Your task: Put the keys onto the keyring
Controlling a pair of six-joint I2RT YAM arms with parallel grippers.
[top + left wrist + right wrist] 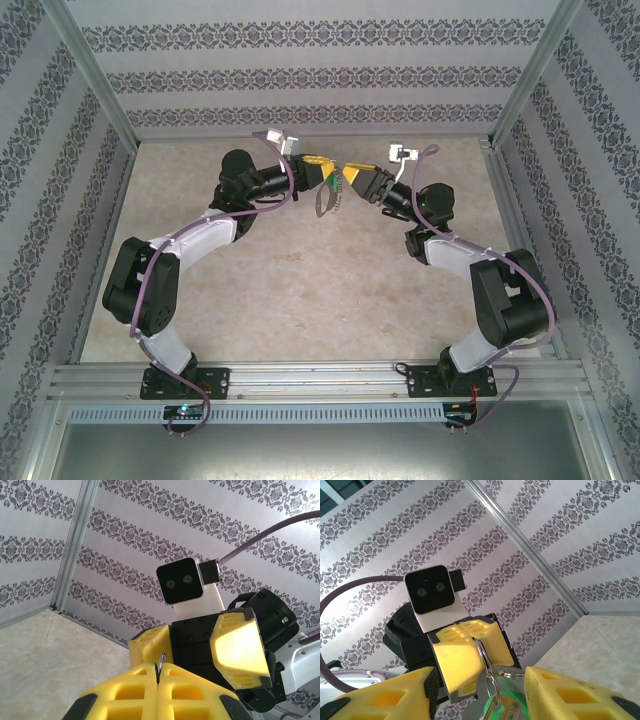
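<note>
The two arms met over the far middle of the table (pixel 300 300), their yellow fingers nose to nose. The left gripper (pixel 159 671) was pressed together on the keyring (pixel 328 200), with a thin sliver of grey wire standing up out of the seam between its pads. From above, the keyring hung below that grip as a dull grey oval loop with a short jagged fringe down one side, clear of the tabletop. The right gripper (pixel 480 696) stood apart, one finger on each side of the dangling metal. Between them sat the key (pixel 504 706), tiny, with a bright green head against silver metal. I could not tell whether either finger touched it
</note>
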